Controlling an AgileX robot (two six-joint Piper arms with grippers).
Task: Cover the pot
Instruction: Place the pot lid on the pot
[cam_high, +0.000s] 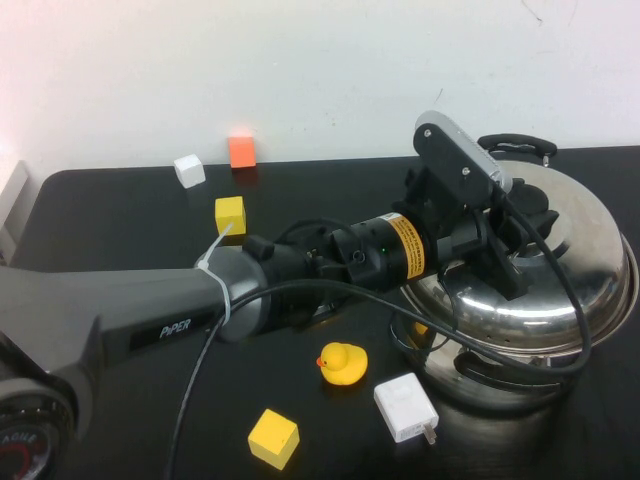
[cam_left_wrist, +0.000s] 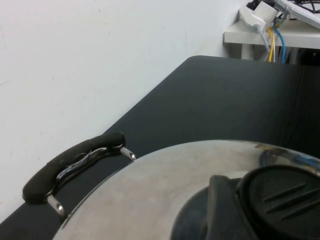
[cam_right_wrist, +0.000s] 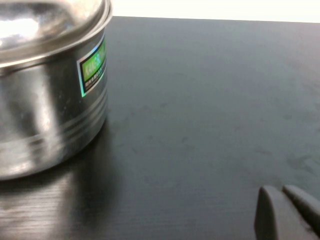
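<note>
The large steel pot (cam_high: 500, 372) stands at the table's right, one black loop handle (cam_high: 516, 145) at its far side. The domed steel lid (cam_high: 585, 250) lies on top of it. My left gripper (cam_high: 512, 250) reaches across from the left and is shut on the lid's black knob (cam_left_wrist: 282, 200); one finger (cam_left_wrist: 220, 205) presses against the knob's side. The left wrist view also shows the lid (cam_left_wrist: 160, 185) and handle (cam_left_wrist: 70, 162). My right gripper (cam_right_wrist: 286, 212) is shut and empty, low over the table beside the pot (cam_right_wrist: 45, 115), out of the high view.
Near the pot's front lie a yellow rubber duck (cam_high: 343, 363), a white charger (cam_high: 406, 407) and a yellow cube (cam_high: 273, 437). Further back on the left are another yellow cube (cam_high: 230, 214), a white cube (cam_high: 189, 170) and an orange cube (cam_high: 241, 151).
</note>
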